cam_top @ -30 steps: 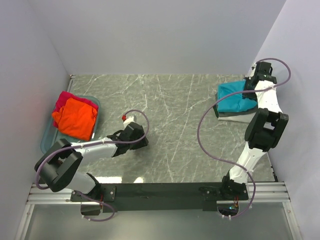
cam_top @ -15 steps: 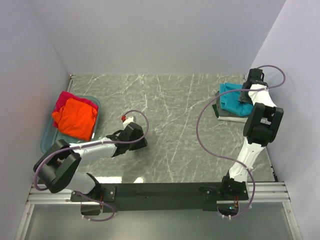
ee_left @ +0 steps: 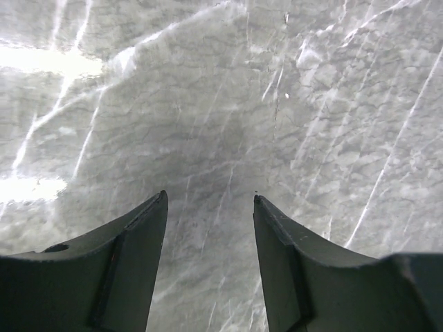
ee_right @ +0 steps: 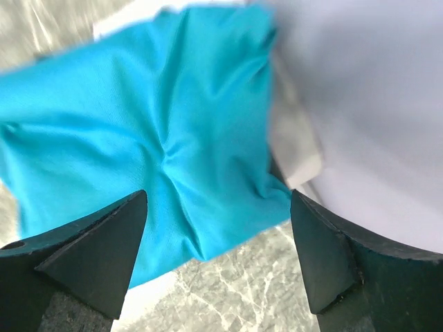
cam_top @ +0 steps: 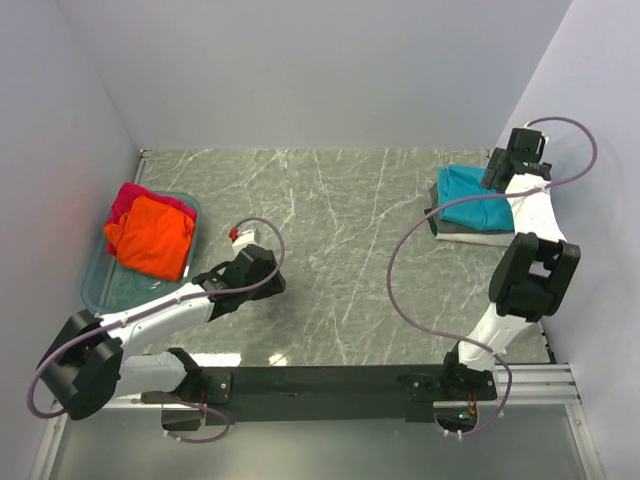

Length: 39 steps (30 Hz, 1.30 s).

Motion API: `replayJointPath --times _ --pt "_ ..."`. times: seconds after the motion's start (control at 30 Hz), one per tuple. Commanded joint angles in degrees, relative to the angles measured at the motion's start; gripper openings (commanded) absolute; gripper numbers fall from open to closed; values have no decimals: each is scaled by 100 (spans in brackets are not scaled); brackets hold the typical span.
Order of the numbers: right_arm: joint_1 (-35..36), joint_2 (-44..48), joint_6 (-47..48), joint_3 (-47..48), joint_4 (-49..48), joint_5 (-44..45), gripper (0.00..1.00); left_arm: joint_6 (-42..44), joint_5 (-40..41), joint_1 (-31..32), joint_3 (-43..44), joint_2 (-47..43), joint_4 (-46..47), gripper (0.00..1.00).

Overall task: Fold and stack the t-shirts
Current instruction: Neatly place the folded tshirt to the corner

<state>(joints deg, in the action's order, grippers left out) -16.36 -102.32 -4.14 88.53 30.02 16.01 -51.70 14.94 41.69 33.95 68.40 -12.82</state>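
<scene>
Two shirts sit far left in the clear bluish tub (cam_top: 92,285): orange t-shirt (cam_top: 150,238) bunched on top, magenta-red t-shirt (cam_top: 127,198) poking out at the far corner, both unfolded. Moving right, left gripper (ee_left: 208,197) hangs over the marble table (cam_top: 350,250) just beside the tub's near-right corner, fingers (ee_left: 135,235) spread w/ nothing btwn them, only bare stone in the wrist cam. Mid-table, nothing but grey veined marble. Over to the far right corner, by the wall: teal t-shirt (cam_top: 475,200) lies folded on top of a stack, dark grey t-shirt (cam_top: 462,227) showing as a strip along the near edge under it. Right wrist cam shows the teal cloth creased at its centre, w/ white t-shirt (ee_right: 296,149) peeking out past its right edge and again at the bottom corner. Right gripper (ee_right: 218,197) is over the stack's far-right side, fingers (ee_right: 104,242) wide apart, gripping nothing; teal fabric fills the gap btwn them. Can't tell if the tips touch the cloth.
</scene>
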Motion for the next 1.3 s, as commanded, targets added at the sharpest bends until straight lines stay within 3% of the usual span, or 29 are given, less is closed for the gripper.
replayJointPath --times 0.0,0.23,0.43,0.5,0.67,1.0,1.1,1.2,1.27 --pt "54 555 -166 -72 -233 481 90 195 228 -3 50 -327 -299 59" --pt "194 1477 -350 -573 -242 114 91 283 465 -3 138 -1047 -695 69" --pt "291 2567 -947 -1715 -803 -2369 91 345 896 -56 146 -1601 -941 80" --pt "501 2875 -1053 -2128 -910 -2663 91 380 1002 -100 216 -1646 -1020 81" --pt "1965 3315 -1000 -2665 -866 -2559 91 451 1055 -284 340 -1576 -1144 82" --pt "3901 4159 -1659 -4149 -1270 -2646 91 521 1072 -469 524 -1786 -1205 85" --pt "4184 4229 -1958 -4721 -1533 -2673 91 503 1046 -495 533 -1848 -1179 85" --pt "4343 4151 -2161 -5152 -1833 -2787 91 512 985 -522 594 -1813 -1161 99" --pt "4404 4080 -2196 -5232 -1859 -2770 91 442 967 -522 656 -1752 -1249 99"
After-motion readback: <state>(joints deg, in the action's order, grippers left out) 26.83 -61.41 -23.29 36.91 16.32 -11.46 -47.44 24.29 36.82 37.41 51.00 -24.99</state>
